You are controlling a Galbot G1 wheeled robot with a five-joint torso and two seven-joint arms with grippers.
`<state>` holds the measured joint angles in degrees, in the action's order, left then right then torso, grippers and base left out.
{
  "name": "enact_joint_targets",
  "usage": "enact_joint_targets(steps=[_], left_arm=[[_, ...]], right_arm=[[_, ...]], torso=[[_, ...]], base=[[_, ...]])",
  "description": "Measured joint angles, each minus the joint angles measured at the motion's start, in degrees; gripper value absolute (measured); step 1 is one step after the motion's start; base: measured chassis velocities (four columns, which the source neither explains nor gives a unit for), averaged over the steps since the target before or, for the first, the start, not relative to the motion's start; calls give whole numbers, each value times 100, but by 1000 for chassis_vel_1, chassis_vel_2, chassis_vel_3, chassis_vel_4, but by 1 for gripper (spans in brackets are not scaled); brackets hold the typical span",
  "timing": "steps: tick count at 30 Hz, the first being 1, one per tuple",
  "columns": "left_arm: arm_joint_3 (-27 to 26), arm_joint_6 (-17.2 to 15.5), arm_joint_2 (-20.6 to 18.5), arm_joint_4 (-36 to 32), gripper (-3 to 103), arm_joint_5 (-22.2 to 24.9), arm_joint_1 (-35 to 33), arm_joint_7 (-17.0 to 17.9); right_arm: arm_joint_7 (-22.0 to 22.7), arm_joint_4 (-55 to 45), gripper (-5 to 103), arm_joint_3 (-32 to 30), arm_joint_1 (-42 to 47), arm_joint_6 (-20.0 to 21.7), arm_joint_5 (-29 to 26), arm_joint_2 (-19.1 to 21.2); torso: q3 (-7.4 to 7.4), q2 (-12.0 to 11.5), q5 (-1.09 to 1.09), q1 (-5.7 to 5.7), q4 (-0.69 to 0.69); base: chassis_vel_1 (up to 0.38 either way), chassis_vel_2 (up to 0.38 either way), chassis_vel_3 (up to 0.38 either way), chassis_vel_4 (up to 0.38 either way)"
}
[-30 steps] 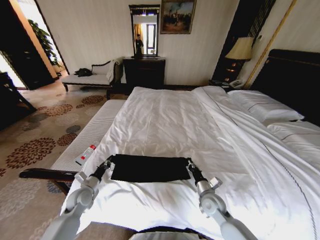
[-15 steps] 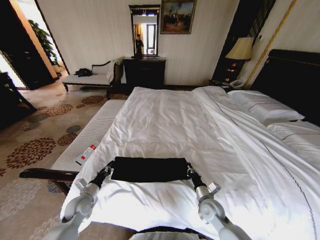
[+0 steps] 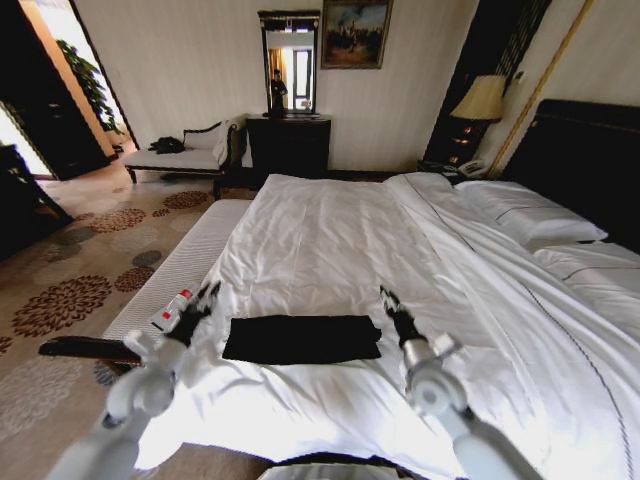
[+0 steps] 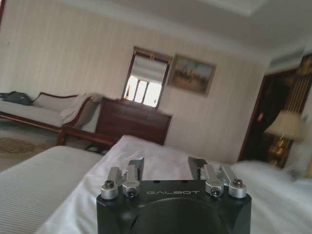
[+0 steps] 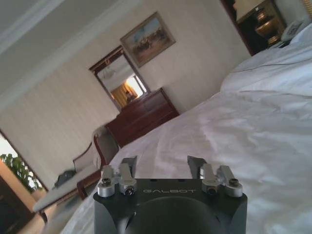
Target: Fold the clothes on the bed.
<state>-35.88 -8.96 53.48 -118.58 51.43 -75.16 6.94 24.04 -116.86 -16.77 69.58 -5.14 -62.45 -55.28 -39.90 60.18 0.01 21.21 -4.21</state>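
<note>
A black T-shirt [image 3: 301, 339], folded into a flat rectangle, lies low in the frame near the front edge of the white bed [image 3: 330, 240]. The left gripper [image 3: 203, 300] hangs beside its left end and the right gripper [image 3: 390, 303] beside its right end, both with jaws open and empty.

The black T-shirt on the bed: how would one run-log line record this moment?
black fabric T-shirt: folded flat on white duvet bed | left end effector: open, raised beside it | right end effector: open, raised
</note>
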Motion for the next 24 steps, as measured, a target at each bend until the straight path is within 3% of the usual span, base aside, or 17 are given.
enact_joint_targets(steps=[1, 3, 4, 6, 10, 11, 12, 14, 17, 19, 24], left_arm=[[71, -156, -60, 26, 59, -126, 102, 164], [343, -672, -230, 57, 70, -571, 250, 679], [343, -672, -230, 57, 70, -571, 250, 679], [527, -906, -358, 35, 82, -922, 194, 848], [817, -1097, -446, -11, 92, -1454, -33, 1018], [914, -1131, -446, -13, 97, -1574, -99, 1059], [1050, -1160, -437, -11, 99, -1730, -181, 1106], [1161, -1172, -423, -2, 99, -1834, -229, 1118], [1572, -1403, -446, -38, 100, -1993, -450, 1260], [1611, -1626, -533, -144, 100, -1986, -723, 1400], [1548, -1836, -741, -361, 100, -1999, -1396, 1628]], right_arm=[[34, 68, 56, 87, -122, 60, -33, 42], [176, 275, 73, 425, -430, 303, -120, 182], [176, 275, 73, 425, -430, 303, -120, 182], [467, 450, 84, 824, -692, 719, -143, 307], [826, 713, 89, 1438, -982, 1213, -30, 401], [898, 753, 98, 1565, -1019, 1303, 5, 401], [1018, 792, 99, 1702, -1041, 1414, 33, 386], [1086, 799, 99, 1754, -1035, 1467, 39, 369], [1559, 695, 100, 1764, -722, 1650, 22, 359], [1834, 517, 100, 1722, -470, 1731, -42, 447], [2340, -61, 100, 1571, 284, 1906, -52, 688]], torso=[[0, 0, 0, 0, 0], [-1, 0, -1, 0, 0], [-1, 0, -1, 0, 0], [0, 0, -1, 0, 1], [0, 0, -1, 0, 3], [0, 0, 0, -1, 3], [-1, 0, -1, 0, 3], [0, 0, 0, 0, 3], [1, 0, -1, -1, -1], [1, 0, -1, -1, 0], [1, 0, 0, -2, 1]], base=[[0, 0, 0, 0], [0, 0, 0, 0], [0, 0, 0, 0], [0, 0, 0, 0], [0, 0, 0, 0], [0, 0, 0, 0], [0, 0, 0, 0], [0, 0, 0, 0], [0, 0, 0, 0], [0, 0, 0, 0], [0, 0, 0, 0]])
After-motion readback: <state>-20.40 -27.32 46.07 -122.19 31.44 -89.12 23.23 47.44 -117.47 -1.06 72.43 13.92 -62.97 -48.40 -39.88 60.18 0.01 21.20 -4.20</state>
